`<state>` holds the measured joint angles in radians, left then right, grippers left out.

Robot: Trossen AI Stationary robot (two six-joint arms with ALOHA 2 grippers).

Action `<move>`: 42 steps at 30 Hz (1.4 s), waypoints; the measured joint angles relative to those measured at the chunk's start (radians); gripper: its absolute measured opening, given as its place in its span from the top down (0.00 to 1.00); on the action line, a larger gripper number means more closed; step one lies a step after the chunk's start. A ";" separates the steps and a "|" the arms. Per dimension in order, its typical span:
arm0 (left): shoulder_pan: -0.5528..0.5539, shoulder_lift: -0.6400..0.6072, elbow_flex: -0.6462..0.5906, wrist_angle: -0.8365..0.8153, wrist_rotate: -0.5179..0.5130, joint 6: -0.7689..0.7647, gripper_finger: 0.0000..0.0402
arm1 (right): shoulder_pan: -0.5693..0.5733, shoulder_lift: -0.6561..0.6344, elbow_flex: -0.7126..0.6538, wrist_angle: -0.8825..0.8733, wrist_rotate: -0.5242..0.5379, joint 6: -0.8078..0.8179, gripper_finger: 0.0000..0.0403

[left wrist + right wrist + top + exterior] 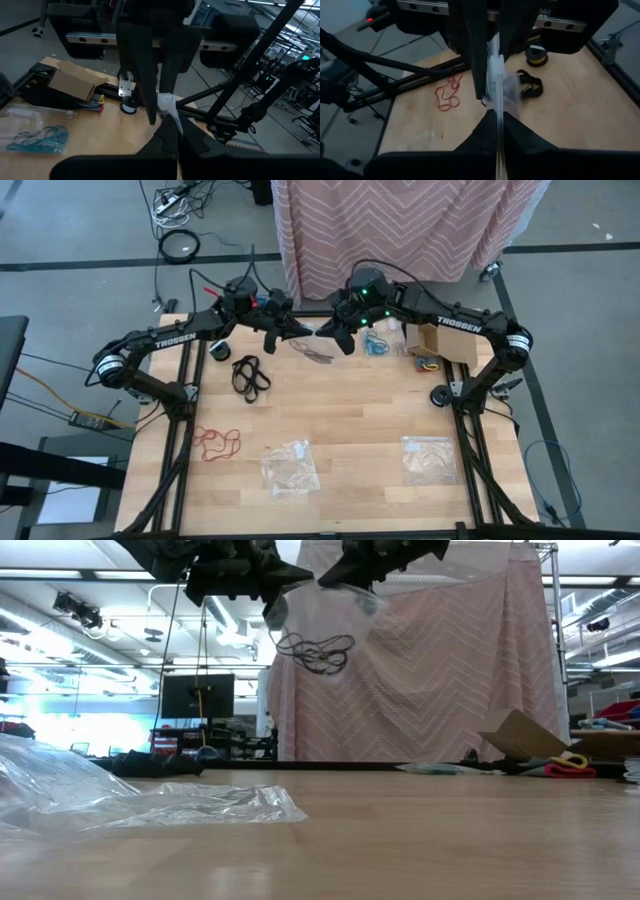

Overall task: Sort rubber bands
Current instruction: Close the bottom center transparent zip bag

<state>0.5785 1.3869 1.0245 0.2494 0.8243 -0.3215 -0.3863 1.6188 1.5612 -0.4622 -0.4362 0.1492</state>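
A clear crinkly plastic bag (318, 600) with dark brown rubber bands (318, 650) is pinched between the left claw (283, 332) and right claw (335, 332), both pressed together, above the wooden desk (340, 410); its mouth should be pulled apart gently.

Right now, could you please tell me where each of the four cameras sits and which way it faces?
High view: overhead, facing straight down on the table; both arms, left claw and right claw meeting at the far edge.
Low view: table height, facing the pink curtain; both claws overhead.
Left wrist view: on the left arm, facing the cardboard box; own fingers.
Right wrist view: on the right arm, facing the red rubber bands; own fingers.
Shared: the clear bag pinched between both claws.
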 joint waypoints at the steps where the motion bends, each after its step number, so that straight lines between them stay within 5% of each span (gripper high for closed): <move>1: 0.000 0.000 0.000 0.001 0.006 -0.001 1.00 | 0.001 0.000 0.000 0.001 0.006 0.001 0.99; 24: 0.051 0.000 0.000 0.062 0.081 -0.105 0.80 | 0.004 -0.002 0.000 -0.028 -0.037 -0.001 1.00; 42: 0.057 0.000 0.000 0.072 0.070 -0.105 0.98 | 0.004 -0.002 0.000 -0.027 -0.038 0.004 1.00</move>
<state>0.6353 1.3865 1.0245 0.3212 0.8945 -0.4263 -0.3824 1.6169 1.5612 -0.4889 -0.4740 0.1535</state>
